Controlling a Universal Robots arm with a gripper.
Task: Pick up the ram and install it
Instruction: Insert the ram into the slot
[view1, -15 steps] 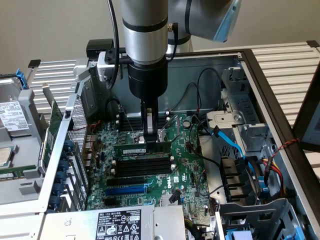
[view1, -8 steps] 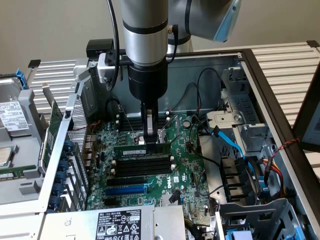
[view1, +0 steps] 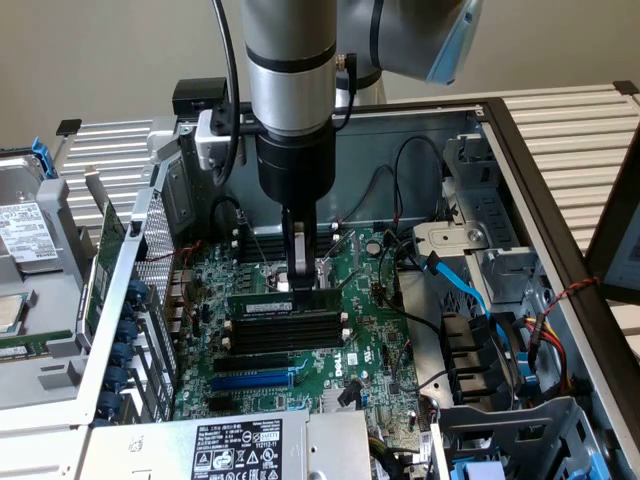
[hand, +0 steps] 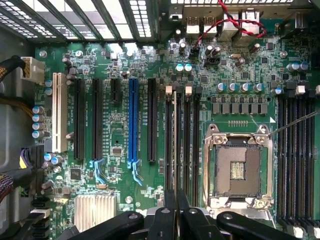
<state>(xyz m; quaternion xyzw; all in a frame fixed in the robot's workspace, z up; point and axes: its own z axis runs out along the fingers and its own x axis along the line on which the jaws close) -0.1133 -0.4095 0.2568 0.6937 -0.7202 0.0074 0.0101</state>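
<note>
The hand (view1: 300, 283) points straight down into the open computer case (view1: 520, 130). Its two narrow fingers (view1: 297, 255) are drawn close together, pinched on the top edge of the ram (view1: 268, 303) a little off its middle. In the wrist view the hand (hand: 175, 196) shows the same tight pinch, with the ram (hand: 174, 140) seen edge-on as a thin pale strip running away from the fingertips.

The ram stands on its long edge, level, in line with the bank of black memory slots (view1: 285, 338) and at the far side of that bank in the exterior view. Whether it is pushed fully home cannot be told.

Around it lies the green motherboard (view1: 370, 330). In the wrist view the processor socket (hand: 237, 167) sits just beside the slots, with a blue card slot (hand: 133, 120), a white card slot (hand: 59, 112) and a ribbed metal heat sink (hand: 95, 207) on the other side. Toward the exterior view's right, a blue cable (view1: 465, 285) curves over the drive bays.
</note>
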